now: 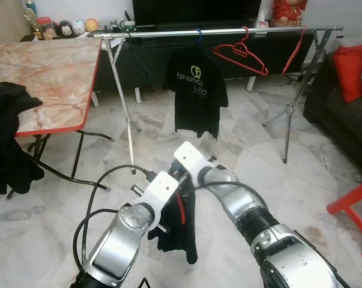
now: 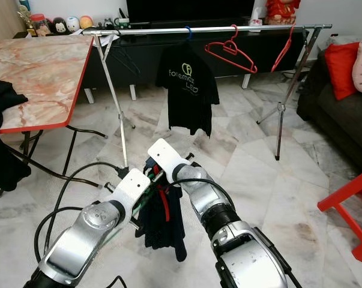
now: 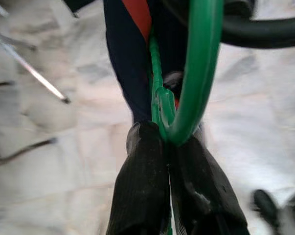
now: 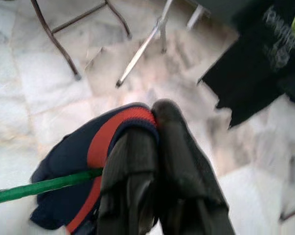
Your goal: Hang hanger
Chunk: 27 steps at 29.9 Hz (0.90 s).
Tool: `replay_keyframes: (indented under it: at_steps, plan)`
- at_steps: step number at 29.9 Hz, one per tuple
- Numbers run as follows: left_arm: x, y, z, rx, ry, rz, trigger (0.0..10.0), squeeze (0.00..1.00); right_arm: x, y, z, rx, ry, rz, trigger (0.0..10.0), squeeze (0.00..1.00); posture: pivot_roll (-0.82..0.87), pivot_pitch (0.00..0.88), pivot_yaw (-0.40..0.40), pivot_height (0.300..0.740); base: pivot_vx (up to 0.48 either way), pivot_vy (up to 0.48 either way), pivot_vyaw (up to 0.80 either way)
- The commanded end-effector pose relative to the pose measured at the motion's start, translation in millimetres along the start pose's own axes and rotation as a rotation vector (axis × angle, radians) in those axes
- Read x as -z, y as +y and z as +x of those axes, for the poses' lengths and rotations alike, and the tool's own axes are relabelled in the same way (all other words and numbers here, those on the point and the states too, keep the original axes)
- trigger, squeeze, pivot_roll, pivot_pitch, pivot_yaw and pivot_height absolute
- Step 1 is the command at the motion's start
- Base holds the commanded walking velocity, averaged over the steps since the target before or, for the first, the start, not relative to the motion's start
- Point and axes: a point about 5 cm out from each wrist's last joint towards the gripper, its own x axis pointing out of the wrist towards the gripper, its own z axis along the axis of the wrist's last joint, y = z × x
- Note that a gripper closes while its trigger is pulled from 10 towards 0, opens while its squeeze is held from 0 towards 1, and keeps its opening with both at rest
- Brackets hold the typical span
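Low in front of me, both grippers meet at a green hanger (image 3: 196, 73) that carries a dark navy garment (image 1: 184, 237) with a red stripe. My left gripper (image 3: 168, 164) is shut on the hanger's green wire at the base of its hook. The right gripper (image 4: 154, 125) is shut on the garment's navy and red collar (image 4: 108, 134). The garment hangs down between the two silver wrists, above the floor. Ahead stands a metal clothes rail (image 1: 229, 31), with a black T-shirt (image 1: 196, 90) and two red hangers (image 1: 241, 55) on it.
A marble-topped table (image 1: 48, 78) with red edging stands at the left, black cloth (image 1: 6, 138) draped over its edge. To the right are a dark sofa (image 1: 337, 114) with a red cushion (image 1: 352, 69) and a red stool (image 1: 355, 207). The rail's tripod legs (image 1: 129, 132) stand on the marble floor.
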Motion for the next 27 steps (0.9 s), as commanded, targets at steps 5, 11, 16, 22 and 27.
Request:
replay_keyframes:
  at_steps: [5,11,16,22,27]
  plan:
    - [25.5,2.7,-3.1,0.041,0.106,-0.042,10.0,0.0,-25.6,-20.8,-7.6,0.099,-0.145,0.191,10.0,0.0,-0.01,0.0,-0.019,0.74,0.0,0.0,0.0]
    - [22.6,-3.7,-8.4,0.105,0.087,0.005,10.0,0.0,-16.7,-15.7,-5.0,0.105,-0.111,0.288,10.0,0.0,0.0,0.0,-0.023,0.74,0.0,0.0,0.0]
    - [21.5,-2.6,-9.3,0.081,0.075,-0.036,10.0,0.0,-16.5,-15.4,-5.9,0.131,-0.126,0.353,10.0,0.0,0.0,0.0,-0.024,0.74,0.0,0.0,0.0]
    - [17.7,0.6,-10.2,0.055,0.048,-0.043,10.0,0.0,-14.1,-20.6,-8.3,0.21,-0.126,0.439,10.0,0.0,0.0,0.0,-0.024,0.74,0.0,0.0,0.0]
    - [16.8,0.0,-11.0,0.059,0.047,-0.03,10.0,0.0,-11.3,-21.7,-8.7,0.232,-0.118,0.47,10.0,0.0,0.0,0.0,-0.024,0.74,0.0,0.0,0.0]
